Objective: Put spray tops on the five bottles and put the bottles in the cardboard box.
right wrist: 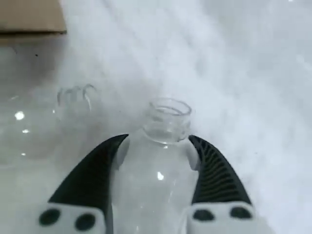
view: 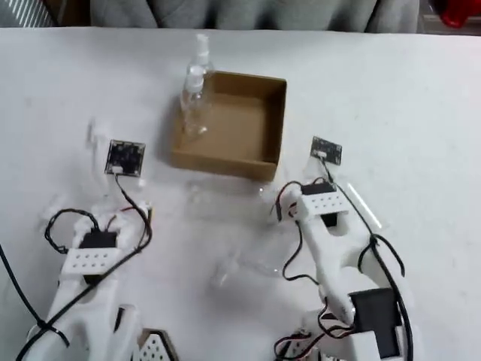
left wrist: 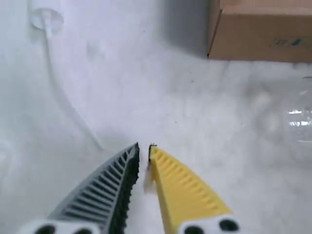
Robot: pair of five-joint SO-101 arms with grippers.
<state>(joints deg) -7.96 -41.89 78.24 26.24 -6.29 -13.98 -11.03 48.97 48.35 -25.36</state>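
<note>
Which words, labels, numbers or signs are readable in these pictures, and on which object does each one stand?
No text is readable.
Cardboard box: one small dark print on its side wall, too blurred to read.
Clear bottle: no label or print seen.

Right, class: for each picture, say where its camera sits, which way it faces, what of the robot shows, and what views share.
High view: fixed above the table, looking down; left arm and right arm show.
Left wrist view: on the left arm, facing the table past the left gripper toward a spray top.
Right wrist view: on the right arm, facing past the right gripper, shut on a bottle.
Shared: the cardboard box, in all three.
</note>
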